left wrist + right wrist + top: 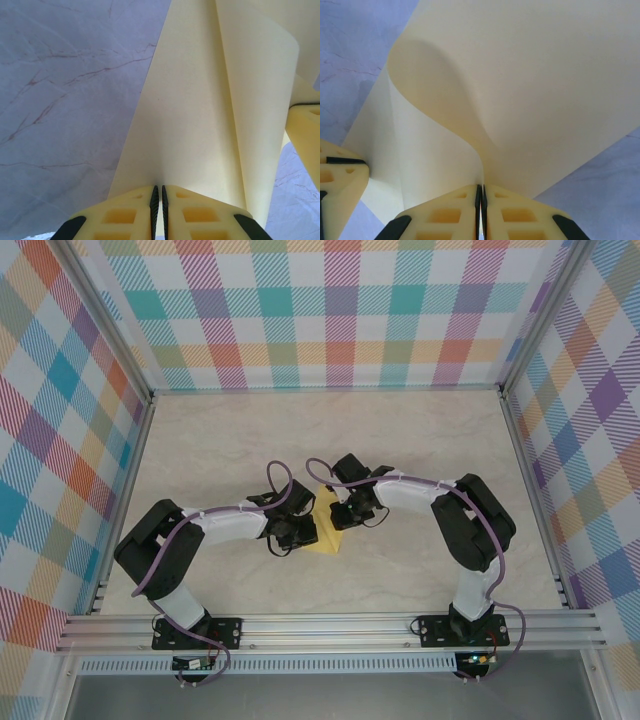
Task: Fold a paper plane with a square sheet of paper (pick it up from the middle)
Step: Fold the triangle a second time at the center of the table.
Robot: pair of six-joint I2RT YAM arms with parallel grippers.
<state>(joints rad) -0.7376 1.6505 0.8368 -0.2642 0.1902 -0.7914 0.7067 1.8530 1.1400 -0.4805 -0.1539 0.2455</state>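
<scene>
Tabletop (400, 440) in pale marble pattern lay under both arms. At its middle, the square sheet of paper (200, 125) curled upward between them. The wrists mostly hid it from overhead, and both wrist views cut off its edges. The left gripper (158, 192) and right gripper (480, 190) each pinched its edge, jaws nearly closed.

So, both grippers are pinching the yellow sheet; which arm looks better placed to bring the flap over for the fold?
Probably the right: the right gripper pinches the curling flap of the sheet, while the left gripper holds the flatter part.
</scene>
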